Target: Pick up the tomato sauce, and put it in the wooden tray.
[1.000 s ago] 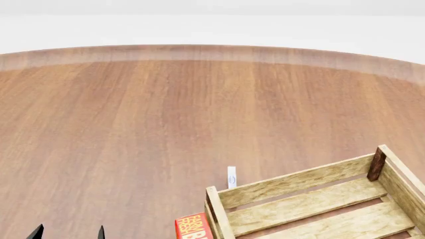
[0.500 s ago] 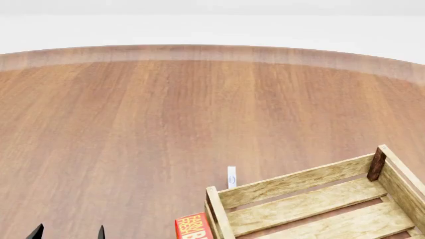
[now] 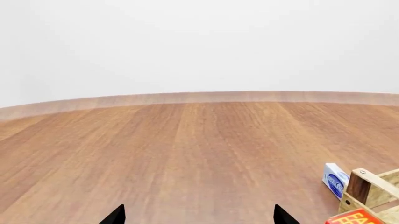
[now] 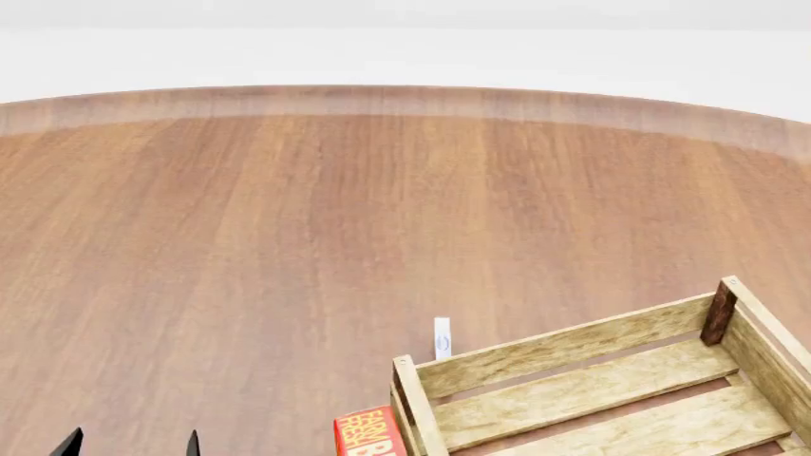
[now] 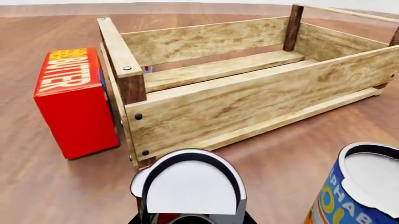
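The left arm sits low over the table [image 4: 317, 218] at the near left. Only the two black fingertips [image 4: 193, 443] of the left gripper [image 4: 131, 445] show at the bottom edge of the head view. In the left wrist view the left gripper [image 3: 201, 215] has its tips spread wide apart with bare wood between them, holding nothing, and it points toward the far rim of the table.

The right arm does not show in the head view. Its wrist camera looks down and forward at the wooden tray [image 5: 249, 105] from the near side. The right gripper's fingers can barely be made out. Only a dark shape [image 5: 240, 218] shows at the frame's edge under the can, but that hand is gripping the tomato sauce.

The tomato sauce [image 5: 190, 186] is outside the tray, on the near side, close to the tray's near-left corner post. Its silver end faces up toward the wrist camera, so its long axis runs roughly along the camera's line of sight. A sliver of red label shows below the lid, and the rest of the body is hidden. A blue-labelled can [image 5: 358, 191] stands near it. A red butter box [image 5: 74, 102] stands upright against the tray's left end.

In the head view the wooden tray [image 4: 571, 356] lies at the near right, turned at an angle. A small white-and-blue box [image 4: 443, 337] stands just beyond its far-left corner.
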`<state>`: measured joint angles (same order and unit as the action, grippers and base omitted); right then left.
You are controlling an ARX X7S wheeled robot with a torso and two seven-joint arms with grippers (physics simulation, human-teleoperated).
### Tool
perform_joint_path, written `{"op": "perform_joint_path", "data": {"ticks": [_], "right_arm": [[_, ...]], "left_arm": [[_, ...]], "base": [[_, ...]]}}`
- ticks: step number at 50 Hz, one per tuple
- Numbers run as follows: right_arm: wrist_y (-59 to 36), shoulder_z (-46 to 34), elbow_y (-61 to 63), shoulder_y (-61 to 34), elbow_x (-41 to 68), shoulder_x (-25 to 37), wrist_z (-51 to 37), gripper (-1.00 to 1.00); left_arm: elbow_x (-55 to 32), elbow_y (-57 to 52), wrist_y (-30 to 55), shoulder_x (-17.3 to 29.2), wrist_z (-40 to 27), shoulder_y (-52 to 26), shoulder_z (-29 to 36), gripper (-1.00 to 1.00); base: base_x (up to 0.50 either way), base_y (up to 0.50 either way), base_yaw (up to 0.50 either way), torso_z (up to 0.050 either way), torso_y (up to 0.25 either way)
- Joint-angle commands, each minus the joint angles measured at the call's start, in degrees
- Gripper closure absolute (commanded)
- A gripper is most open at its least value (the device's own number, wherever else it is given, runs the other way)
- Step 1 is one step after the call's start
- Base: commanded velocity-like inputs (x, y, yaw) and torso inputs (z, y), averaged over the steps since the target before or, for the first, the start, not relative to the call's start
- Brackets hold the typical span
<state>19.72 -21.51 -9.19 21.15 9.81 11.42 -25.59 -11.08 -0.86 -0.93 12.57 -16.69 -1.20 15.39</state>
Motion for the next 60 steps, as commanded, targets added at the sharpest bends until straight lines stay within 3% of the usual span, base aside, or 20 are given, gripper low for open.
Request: {"op": "perform_joint_path", "data": {"ticks": [1,24,30,36,43,51,54,60], "right_arm": [[0.39,-0.08,10.33,5.47,-5.44,1.72,-2.71,1.00],[3.85,0.46,29.14,14.67,-16.57,4.58,-8.79,1.00],[-3.18,1.48,37.02,14.02,-20.19,4.30,-8.62,1.00],[-14.79,2.33,43.99,8.67,-16.23,4.31,-4.55,1.00],[-22.08,3.02,48.69,4.37,-15.97,3.31,-3.73,1.00],[-40.23,7.19,51.14,-9.83,-8.47,1.23,-0.65,1.00],[-49.01,10.87,47.69,-19.91,-5.49,-0.85,-0.73,1.00],[-51.10,11.70,43.98,-24.27,-4.75,-1.19,-0.78,1.00]], "left_arm": [[-0.41,-0.04,-0.61,-0.10,0.60,0.14,-0.24,-1.00],[-0.95,-0.11,-0.50,0.39,0.27,0.02,0.33,-1.00],[-1.17,0.09,-0.57,0.47,0.27,-0.11,0.44,-1.00],[-1.40,0.09,-0.38,0.56,0.21,-0.24,0.57,-1.00],[-1.55,0.22,-0.44,0.68,0.12,-0.30,0.71,-1.00],[-1.62,0.18,-0.51,0.80,-0.12,-0.33,0.92,-1.00],[-1.66,0.03,-0.48,0.86,-0.25,-0.32,0.98,-1.00],[-1.84,0.20,-0.51,0.99,-0.28,-0.44,1.13,-1.00]], "base": [[0.00,0.00,0.00,0.000,0.000],[0.00,0.00,0.00,0.000,0.000],[0.00,0.00,0.00,0.000,0.000],[0.00,0.00,0.00,0.000,0.000],[0.00,0.00,0.00,0.000,0.000],[0.00,0.00,0.00,0.000,0.000],[0.00,0.00,0.00,0.000,0.000],[0.00,0.00,0.00,0.000,0.000]]}}
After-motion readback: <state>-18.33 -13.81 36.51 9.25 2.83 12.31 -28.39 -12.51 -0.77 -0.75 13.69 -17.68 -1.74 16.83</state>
